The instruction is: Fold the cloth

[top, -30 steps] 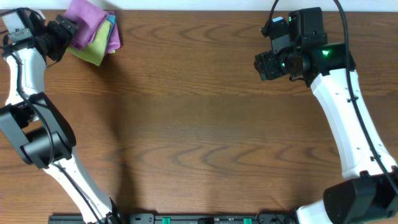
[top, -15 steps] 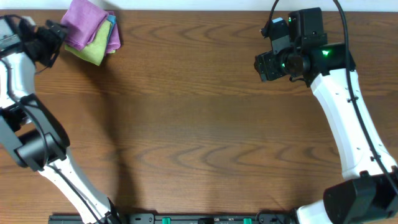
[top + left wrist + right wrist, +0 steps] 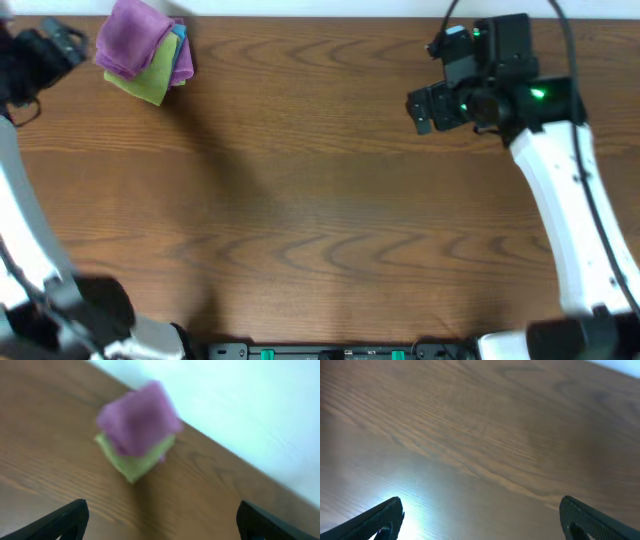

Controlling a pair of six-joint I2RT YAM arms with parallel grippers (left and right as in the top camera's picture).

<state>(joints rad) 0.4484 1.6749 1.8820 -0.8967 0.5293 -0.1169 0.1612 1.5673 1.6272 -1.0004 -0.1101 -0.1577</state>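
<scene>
The left pincer (image 3: 161, 519) is spread wide and empty, tilted downward at the end of the white left arm (image 3: 20, 230) stretched far forward, while the right pincer (image 3: 481, 517), equally wide and empty, points leftward from the white right arm (image 3: 560, 210), which is bent at the wrist.

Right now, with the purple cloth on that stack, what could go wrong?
The cloth sits askew on the lime green cloth, so it could slide or unfold. Both lie near the table edge; a nudge might push them off. The left gripper is too high up to snag it.
</scene>
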